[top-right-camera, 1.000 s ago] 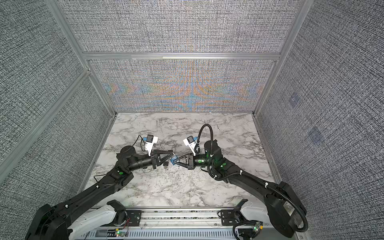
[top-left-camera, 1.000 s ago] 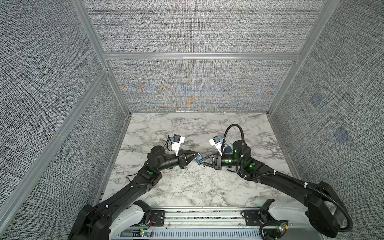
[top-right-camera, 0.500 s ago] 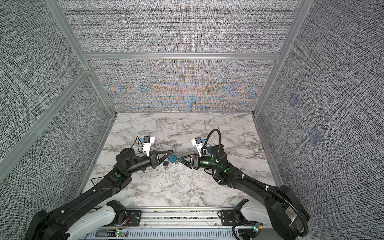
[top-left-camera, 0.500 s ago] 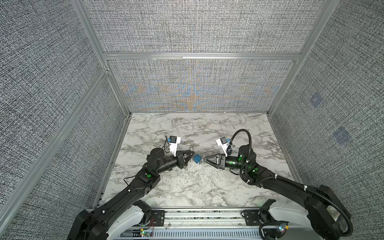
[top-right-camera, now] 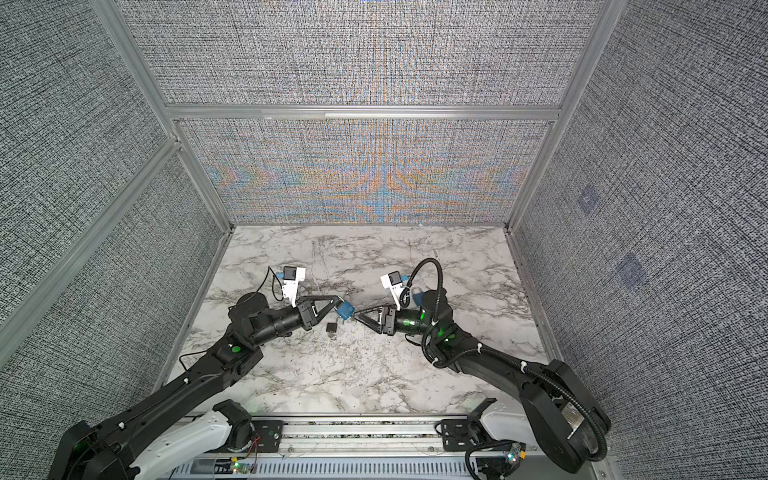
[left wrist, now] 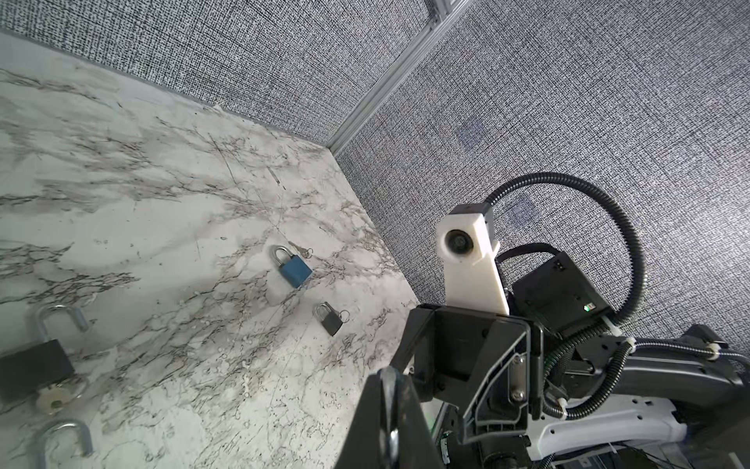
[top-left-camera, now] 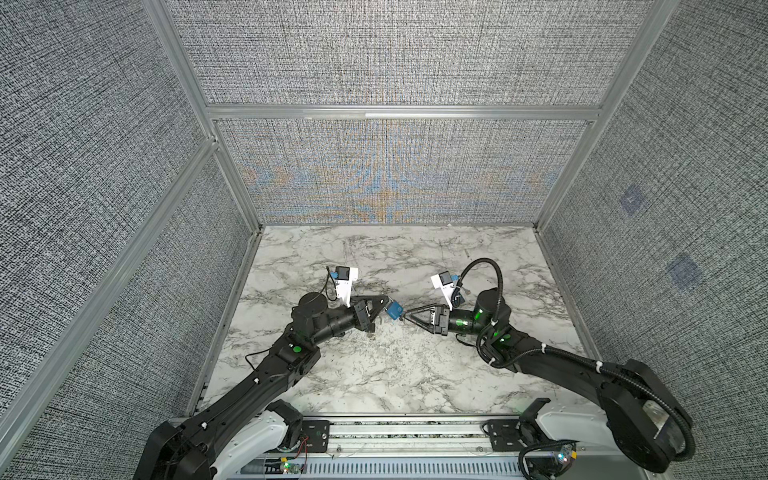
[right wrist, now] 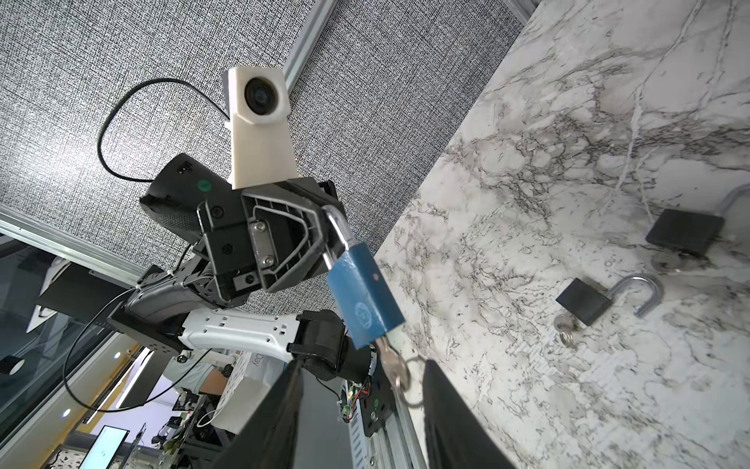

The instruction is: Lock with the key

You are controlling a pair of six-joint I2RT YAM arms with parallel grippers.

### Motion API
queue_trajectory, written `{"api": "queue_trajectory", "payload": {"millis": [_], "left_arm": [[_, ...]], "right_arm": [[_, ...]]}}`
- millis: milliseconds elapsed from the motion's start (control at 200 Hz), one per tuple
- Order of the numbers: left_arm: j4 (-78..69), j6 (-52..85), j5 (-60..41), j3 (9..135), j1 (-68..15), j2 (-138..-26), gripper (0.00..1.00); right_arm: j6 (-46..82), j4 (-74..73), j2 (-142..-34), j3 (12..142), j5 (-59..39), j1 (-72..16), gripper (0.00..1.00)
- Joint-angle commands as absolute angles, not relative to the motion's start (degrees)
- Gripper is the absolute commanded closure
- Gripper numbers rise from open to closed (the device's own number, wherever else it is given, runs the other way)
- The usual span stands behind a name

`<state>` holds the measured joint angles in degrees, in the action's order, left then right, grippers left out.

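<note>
A blue padlock [right wrist: 365,296] hangs in the air over the middle of the table, seen in both top views [top-left-camera: 394,311] [top-right-camera: 345,311]. My left gripper [top-left-camera: 384,305] [left wrist: 389,390] is shut on its steel shackle [right wrist: 337,231]; the shackle's top is hidden in the fingers. A silver key [right wrist: 391,365] with a ring sticks out of the lock's underside. My right gripper [right wrist: 361,406] [top-left-camera: 404,318] is open, one finger on each side of the key, apparently not touching it.
On the marble table [top-left-camera: 374,374] lie a second blue padlock [left wrist: 295,271] with a key, a small grey padlock [left wrist: 329,323], and black padlocks with open shackles [right wrist: 584,302] [right wrist: 684,231]. One small dark padlock [top-right-camera: 331,328] lies under the held lock. Panel walls stand on three sides.
My right gripper was shut at the key a second ago; it has opened, let go and drawn back slightly. The left gripper still holds the blue padlock at about the same place.
</note>
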<state>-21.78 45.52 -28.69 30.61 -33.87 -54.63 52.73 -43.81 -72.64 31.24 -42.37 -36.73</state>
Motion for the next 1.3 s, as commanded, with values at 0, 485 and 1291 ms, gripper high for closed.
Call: {"api": "queue_trajectory", "payload": {"millis": [0,485,1291], "left_arm": [[-24.7,46.4,-29.4,31.0,-33.8,-54.9,1.00],[-26.8,48.2,-29.0,31.6,-33.8,-56.1,1.00],[-25.8,49.1,-24.2,31.0,-32.1,-53.6,1.00]], "right_arm": [[53.5,-47.0,-73.6,32.3,-43.3,-36.8,0.53],[53.1,-47.2,-77.3,33.9,-43.0,-38.7,0.66],[54.5,-49.4,-75.9,30.7,-42.1,-38.8,1.00]]}}
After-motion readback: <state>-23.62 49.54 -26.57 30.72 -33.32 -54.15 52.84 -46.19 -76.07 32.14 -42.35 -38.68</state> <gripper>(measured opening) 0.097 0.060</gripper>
